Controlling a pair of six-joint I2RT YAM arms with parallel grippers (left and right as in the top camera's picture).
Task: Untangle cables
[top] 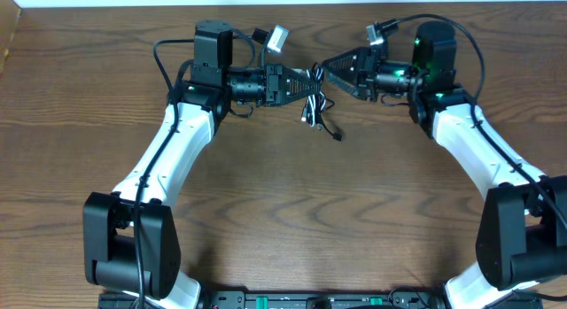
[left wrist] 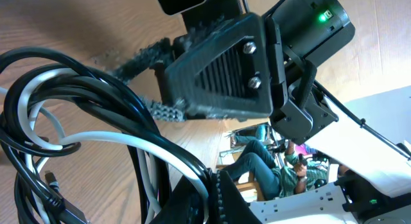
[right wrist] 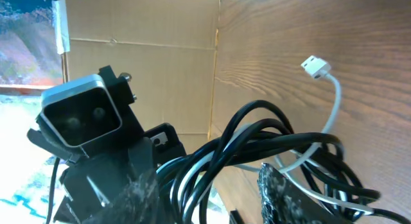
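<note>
Left claw [top: 307,86]: clamped on the cables [top: 313,104]. In the left wrist view both cords run down into its tips. The knot hangs just below and ahead of the tips. It is clear of the desk [top: 283,212].

Right claw [top: 326,72]: fingers apart and tip-to-tip with the left claw. In its own wrist view the bundle sits between the fingers, and no pad looks closed on anything.

Black cable [left wrist: 96,83]: makes up most of the knot, several loops stacked over each other. One free tail trails away from the left claw to a black plug end [top: 337,135], below and to the right-claw side.

White cable [right wrist: 334,102]: threaded through the black loops. It leaves on the far side of the right claw and ends in the white plug [right wrist: 314,68], which is free and apart from the knot.

Handling, as a judgement:
- Both cords look light and limp and won't hold shape. The jackets look smooth, so a loose pinch will likely slip.
- Plugs are the snag points. Pulling hard will probably tighten the loops rather than free them.
- Best hold for the right claw is likely the white run just short of its plug. It's a clearly single strand. Then draw it out along the loop axis while the left claw anchors the black.
- Grabbing mid-bundle risks pinching both cords.
</note>
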